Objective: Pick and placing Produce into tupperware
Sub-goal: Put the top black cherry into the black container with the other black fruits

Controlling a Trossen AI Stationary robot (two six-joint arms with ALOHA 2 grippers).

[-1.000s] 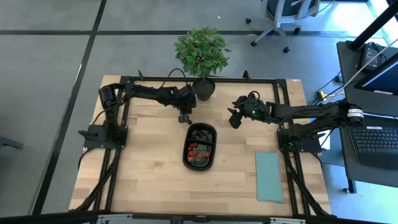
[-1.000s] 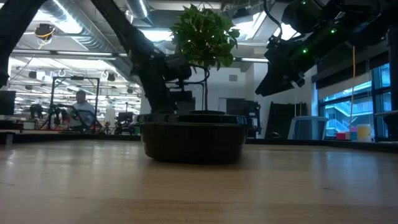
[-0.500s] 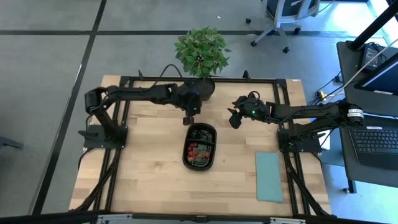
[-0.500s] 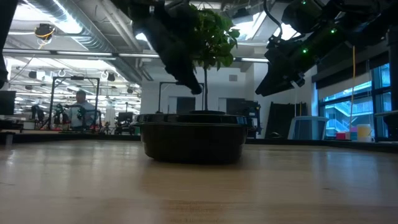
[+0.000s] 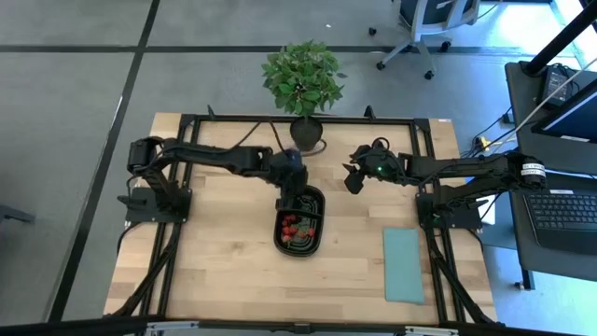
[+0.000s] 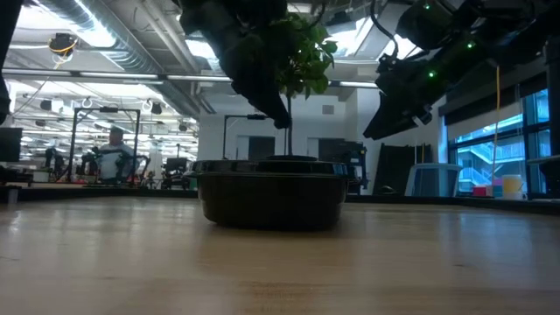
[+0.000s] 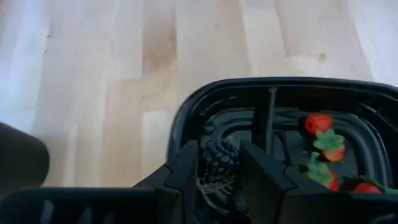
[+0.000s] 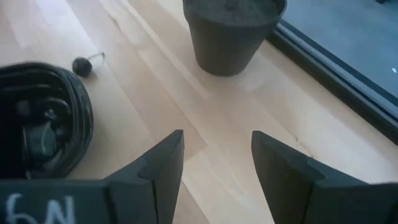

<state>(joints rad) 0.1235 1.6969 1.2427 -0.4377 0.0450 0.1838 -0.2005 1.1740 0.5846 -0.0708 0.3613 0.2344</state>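
Two dark robot arms work over a pale wooden table (image 5: 215,252), where a flat pale teal rectangular sheet (image 5: 403,265) lies nearest the front edge on the right. Behind it at centre sits the glossy black oval plastic tray (image 5: 300,221) with a central divider, small red strawberry-like fruit pieces (image 7: 318,122) lying in one compartment. Over the tray's far end, the left gripper (image 7: 217,168) pinches a bumpy dark blackberry-like fruit (image 7: 216,157) between its fingers, just above the tray's rim. Farther right, well apart from the tray, the right gripper (image 8: 214,158) hangs above the table with its jaws spread and nothing between them. Beyond both stands a leafy green plant in a dark pot (image 5: 305,133) at the table's far edge.
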